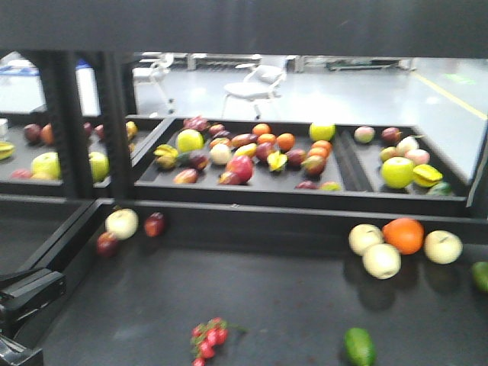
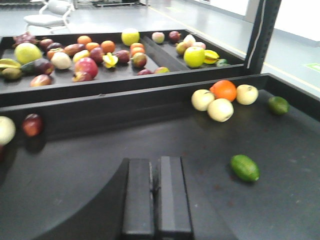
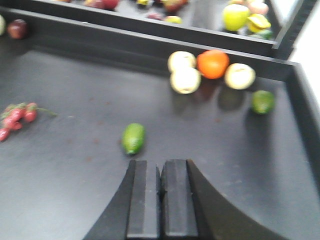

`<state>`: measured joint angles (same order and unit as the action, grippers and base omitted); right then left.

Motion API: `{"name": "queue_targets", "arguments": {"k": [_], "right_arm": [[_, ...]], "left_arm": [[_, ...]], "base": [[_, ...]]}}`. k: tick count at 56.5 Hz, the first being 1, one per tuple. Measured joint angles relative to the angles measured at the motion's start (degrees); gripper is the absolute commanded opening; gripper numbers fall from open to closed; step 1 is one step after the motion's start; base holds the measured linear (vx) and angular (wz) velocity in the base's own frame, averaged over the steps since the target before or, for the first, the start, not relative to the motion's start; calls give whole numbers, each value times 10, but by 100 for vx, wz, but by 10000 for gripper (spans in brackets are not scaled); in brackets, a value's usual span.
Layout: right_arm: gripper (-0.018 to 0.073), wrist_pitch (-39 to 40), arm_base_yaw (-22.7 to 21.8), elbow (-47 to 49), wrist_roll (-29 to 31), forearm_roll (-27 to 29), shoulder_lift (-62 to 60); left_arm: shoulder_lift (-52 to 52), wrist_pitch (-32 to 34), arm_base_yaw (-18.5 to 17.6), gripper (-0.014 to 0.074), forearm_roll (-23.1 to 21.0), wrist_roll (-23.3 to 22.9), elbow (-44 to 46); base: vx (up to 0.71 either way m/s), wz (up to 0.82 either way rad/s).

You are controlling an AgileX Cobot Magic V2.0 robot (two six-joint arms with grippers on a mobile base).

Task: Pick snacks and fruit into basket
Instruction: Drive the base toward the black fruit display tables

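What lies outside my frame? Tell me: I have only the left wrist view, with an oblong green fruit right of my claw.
Observer: A red berry cluster lies left of that green fruit, where your view does not reach.
Operator: Report the right claw.
Observer: The right claw is shut on nothing, with the green fruit just beyond its tips, slightly to the left.
Operator: Find the basket.
Observer: No view shows a basket.
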<state>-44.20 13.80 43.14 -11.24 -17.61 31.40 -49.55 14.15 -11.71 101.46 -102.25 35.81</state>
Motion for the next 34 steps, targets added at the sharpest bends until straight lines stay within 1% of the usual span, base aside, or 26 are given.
{"name": "queue_targets", "arguments": {"k": [14, 34], "right_arm": [[-9, -16, 0, -1, 0, 2, -9], [-9, -19, 0, -1, 0, 2, -9]], "left_arm": [[0, 1, -1, 3, 1, 0, -4], [-3, -2, -1, 3, 1, 0, -6]], "base": [[13, -23], [8, -11]]}}
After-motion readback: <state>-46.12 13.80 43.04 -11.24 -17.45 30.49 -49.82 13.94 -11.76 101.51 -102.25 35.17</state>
